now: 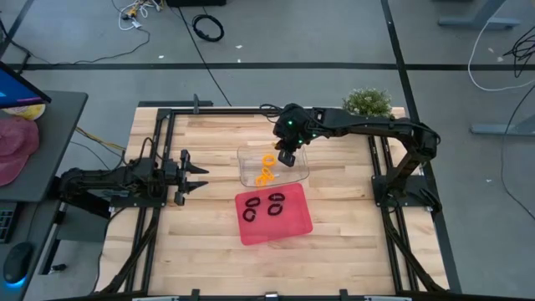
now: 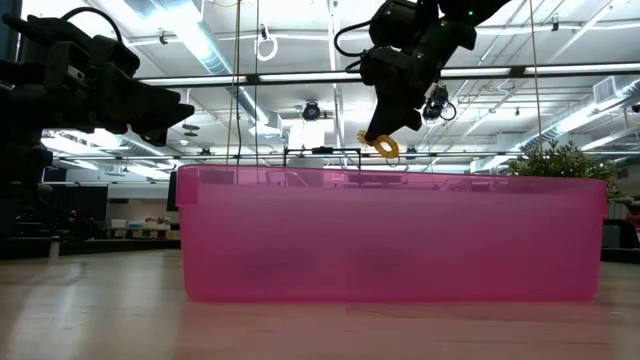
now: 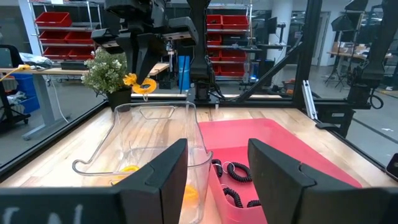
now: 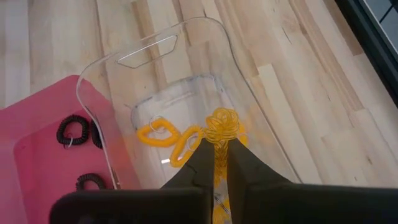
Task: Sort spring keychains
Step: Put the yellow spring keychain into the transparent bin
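My right gripper (image 1: 285, 158) hangs over a clear plastic bin (image 1: 294, 173) at mid-table, shut on an orange spring keychain (image 4: 221, 126). More orange keychains (image 4: 163, 135) lie on the bin's floor. Beside the bin, on its near side, stands a red tray (image 1: 297, 224) with black keychains (image 1: 263, 206) lying on its bottom. My left gripper (image 1: 197, 174) waits at the table's left side, open and pointing level toward the bin, touching nothing. My right gripper pinches the orange keychain between its two fingertips, by the coil's end nearest the fingers (image 4: 219, 144). The fingers slant down from above. The keychain (image 2: 385, 147) sticks out beyond the fingertips, lifted clear above the bin's rim.
A small potted plant (image 1: 368, 102) stands at the table's far right corner. Black frame rails (image 1: 164, 142) run along the table's left and right sides. Bare wood lies to the right of the tray and bin.
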Tool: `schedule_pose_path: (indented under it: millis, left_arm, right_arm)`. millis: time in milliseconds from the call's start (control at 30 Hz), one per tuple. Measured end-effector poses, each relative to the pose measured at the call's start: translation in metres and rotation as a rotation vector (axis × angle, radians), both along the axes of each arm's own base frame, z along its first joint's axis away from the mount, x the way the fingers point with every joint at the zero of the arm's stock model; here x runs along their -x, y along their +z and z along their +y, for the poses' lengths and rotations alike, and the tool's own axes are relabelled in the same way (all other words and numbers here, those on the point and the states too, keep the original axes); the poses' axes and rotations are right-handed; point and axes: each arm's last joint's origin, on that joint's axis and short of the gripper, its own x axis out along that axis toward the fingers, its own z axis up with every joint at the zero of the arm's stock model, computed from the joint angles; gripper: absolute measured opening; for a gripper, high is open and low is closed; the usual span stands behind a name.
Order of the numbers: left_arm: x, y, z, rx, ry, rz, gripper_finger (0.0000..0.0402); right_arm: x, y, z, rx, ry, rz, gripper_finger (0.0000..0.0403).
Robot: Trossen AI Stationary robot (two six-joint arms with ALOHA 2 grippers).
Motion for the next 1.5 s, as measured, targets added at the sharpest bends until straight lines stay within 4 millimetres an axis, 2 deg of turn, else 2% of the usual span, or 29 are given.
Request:
schedule_pose_path:
  millis: [533,1500]
  left_arm:
    - [0.0000,0.0000,0.0000,0.000,0.000,0.000,0.0172]
    - [0.0000,0.0000,0.0000,0.000,0.000,0.000,0.0172]
  right_arm:
    - [-0.0009,0.0007,0.0009,0.003,0.003,-0.009,0.0014]
    - [-0.0040,0.0033,-0.0001,-0.002,-0.023,-0.053,0.0188]
